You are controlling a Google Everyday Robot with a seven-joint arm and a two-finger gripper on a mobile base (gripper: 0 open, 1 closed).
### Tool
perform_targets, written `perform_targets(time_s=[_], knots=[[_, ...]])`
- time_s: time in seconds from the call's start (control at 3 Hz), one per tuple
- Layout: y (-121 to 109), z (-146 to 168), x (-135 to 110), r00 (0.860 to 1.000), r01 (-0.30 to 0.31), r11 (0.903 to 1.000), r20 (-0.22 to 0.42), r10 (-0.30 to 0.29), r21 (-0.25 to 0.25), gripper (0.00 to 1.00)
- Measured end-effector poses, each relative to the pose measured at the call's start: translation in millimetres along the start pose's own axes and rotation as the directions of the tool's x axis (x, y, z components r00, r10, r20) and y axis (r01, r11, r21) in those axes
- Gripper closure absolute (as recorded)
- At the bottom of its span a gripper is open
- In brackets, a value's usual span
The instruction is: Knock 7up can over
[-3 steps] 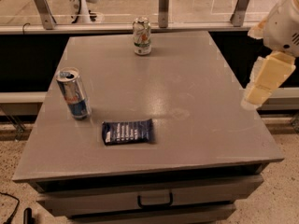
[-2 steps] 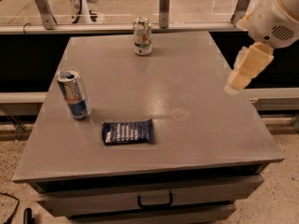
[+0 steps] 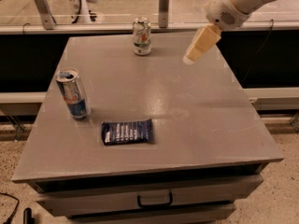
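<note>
Warm, rather dim light is coming from overhead and spreading a pale sheen across the middle of the grey table (image 3: 219, 134). The cream gripper (image 3: 193, 54), hovering over the far right part, is catching it brightly.

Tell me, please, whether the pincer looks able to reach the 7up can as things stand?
Probably yes: the pincer hovers right of the upright 7up can, and nothing on the table stands between them.

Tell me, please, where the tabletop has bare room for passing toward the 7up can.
The table is bare across its right half, and between the tool, hovering far right, and the 7up can. The near left is crowded: blue can, dark packet.
</note>
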State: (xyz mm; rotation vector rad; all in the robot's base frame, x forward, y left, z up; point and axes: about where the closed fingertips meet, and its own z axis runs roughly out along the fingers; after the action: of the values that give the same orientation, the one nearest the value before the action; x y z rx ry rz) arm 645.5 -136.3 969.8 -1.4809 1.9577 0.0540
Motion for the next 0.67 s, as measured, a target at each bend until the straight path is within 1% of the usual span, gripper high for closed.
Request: perform_targets(time_s=[0.33, 0.67], knots=[[-32, 47, -24, 0.995, -0.057, 0.9984, 0.087, 0.057, -0.003, 0.0], [-52, 89, -39, 0.978, -0.136, 0.9906, 0.157, 0.136, -0.012, 0.0]])
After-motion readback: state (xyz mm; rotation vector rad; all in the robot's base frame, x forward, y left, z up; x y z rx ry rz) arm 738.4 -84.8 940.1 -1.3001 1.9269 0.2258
